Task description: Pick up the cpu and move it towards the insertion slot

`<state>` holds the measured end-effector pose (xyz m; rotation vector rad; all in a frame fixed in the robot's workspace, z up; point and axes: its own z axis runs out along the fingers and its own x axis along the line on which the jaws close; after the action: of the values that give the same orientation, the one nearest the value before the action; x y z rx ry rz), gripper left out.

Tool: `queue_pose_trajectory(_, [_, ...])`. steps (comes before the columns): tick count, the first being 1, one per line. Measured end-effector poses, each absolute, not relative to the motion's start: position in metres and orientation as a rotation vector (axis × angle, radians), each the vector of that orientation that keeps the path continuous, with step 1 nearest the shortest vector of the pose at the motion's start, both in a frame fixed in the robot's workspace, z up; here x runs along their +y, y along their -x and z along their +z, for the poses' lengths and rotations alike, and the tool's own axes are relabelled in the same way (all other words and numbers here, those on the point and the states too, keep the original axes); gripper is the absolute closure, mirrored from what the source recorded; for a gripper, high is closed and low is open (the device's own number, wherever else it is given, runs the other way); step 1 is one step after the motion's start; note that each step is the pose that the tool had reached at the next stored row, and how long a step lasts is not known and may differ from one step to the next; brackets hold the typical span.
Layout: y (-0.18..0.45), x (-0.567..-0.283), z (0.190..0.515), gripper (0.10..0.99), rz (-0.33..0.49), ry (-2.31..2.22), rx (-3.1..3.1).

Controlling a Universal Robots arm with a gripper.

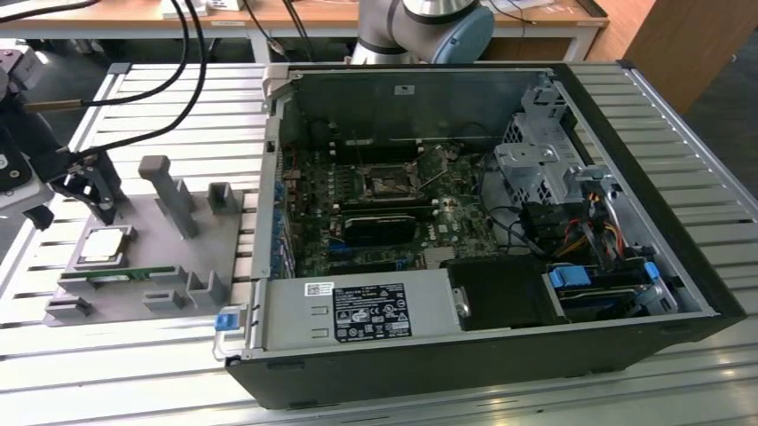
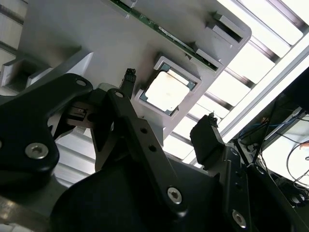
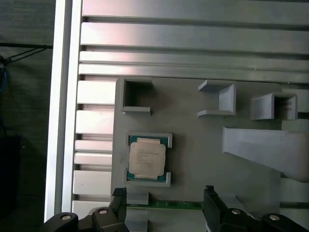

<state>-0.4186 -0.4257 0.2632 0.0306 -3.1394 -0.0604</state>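
Note:
The cpu, a small square chip with a silvery face, lies flat in a framed recess of the grey plastic tray, on the exterior view's left. Both wrist views show the cpu untouched in that recess. My gripper hangs open just above and beside it, its black fingers spread wider than the chip with nothing between them. The gripper is apart from the chip. The insertion slot is a dark square socket on the green board inside the open computer case.
A long green memory stick lies in the tray beside the cpu. Grey posts rise from the tray. The grey case wall stands between tray and board. Cables hang over the slatted metal table.

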Motion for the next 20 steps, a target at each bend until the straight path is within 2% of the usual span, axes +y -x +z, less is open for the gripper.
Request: queue_pose_trajectory(20, [0.419, -0.427, 0.25, 0.353, -0.064, -0.031, -3.139])
